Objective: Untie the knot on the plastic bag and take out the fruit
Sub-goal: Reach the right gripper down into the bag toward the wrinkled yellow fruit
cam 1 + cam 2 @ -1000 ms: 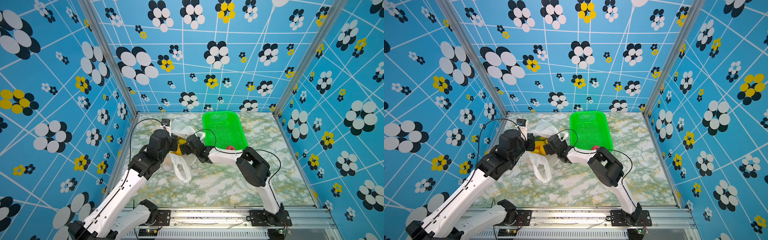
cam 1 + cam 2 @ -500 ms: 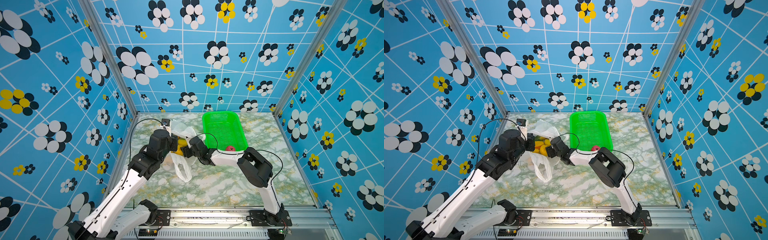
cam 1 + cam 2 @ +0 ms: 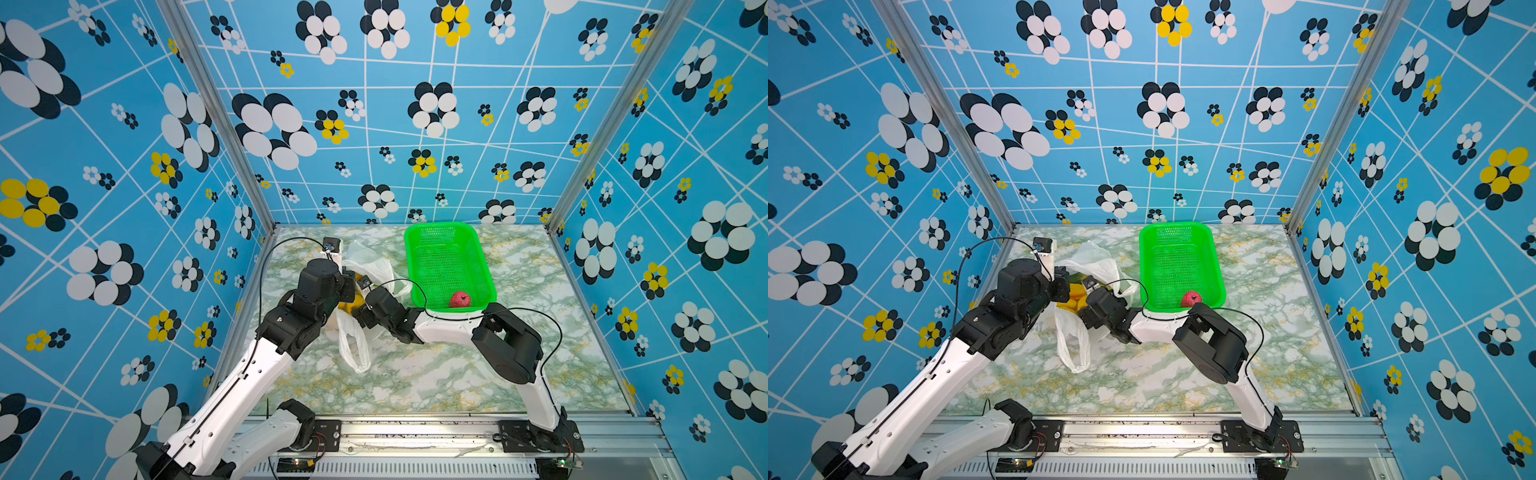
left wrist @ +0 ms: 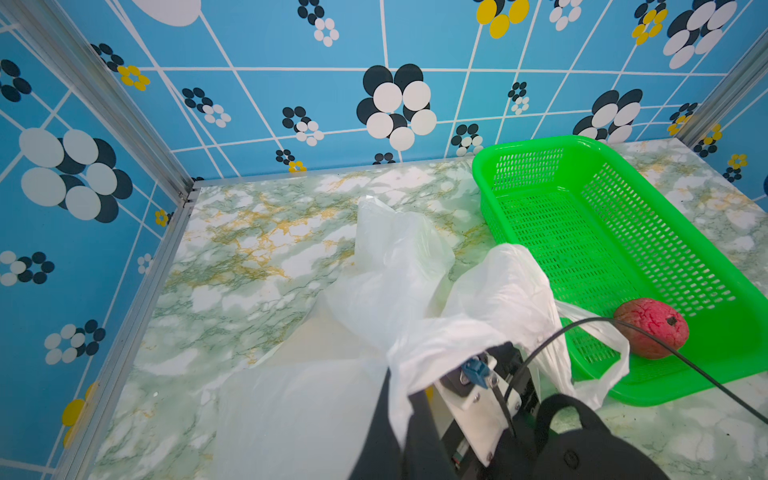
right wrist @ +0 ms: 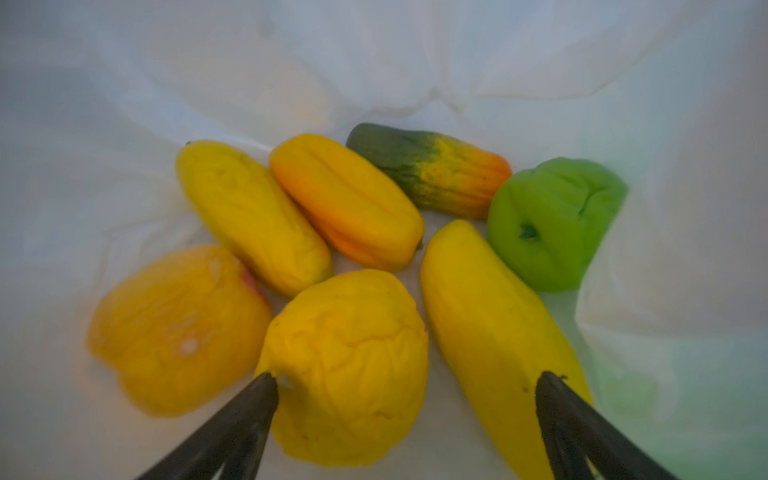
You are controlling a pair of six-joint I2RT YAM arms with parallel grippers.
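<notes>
The white plastic bag (image 3: 368,259) (image 3: 1096,259) lies left of the basket with its mouth open, and no knot shows. My left gripper (image 4: 399,386) is shut on the bag's rim film (image 4: 419,353) and holds it up. My right gripper (image 5: 407,376) is open inside the bag. Its fingertips (image 5: 266,382) straddle a wrinkled yellow fruit (image 5: 345,365) and the end of a long yellow fruit (image 5: 490,332). Several more fruits lie behind them: a green one (image 5: 552,224), an orange one (image 5: 345,199) and others. A red bumpy fruit (image 3: 460,299) (image 4: 650,328) lies in the basket.
The green basket (image 3: 419,257) (image 3: 1144,266) (image 4: 482,183) stands at the back, right of the bag, holding only the red fruit. A loose bag handle loop (image 3: 353,345) (image 3: 1073,345) trails toward the front on the marble tabletop. Patterned walls close off three sides.
My right gripper has moved a little further into the bag's mouth. The left arm and the bag's rim have stayed in place.
</notes>
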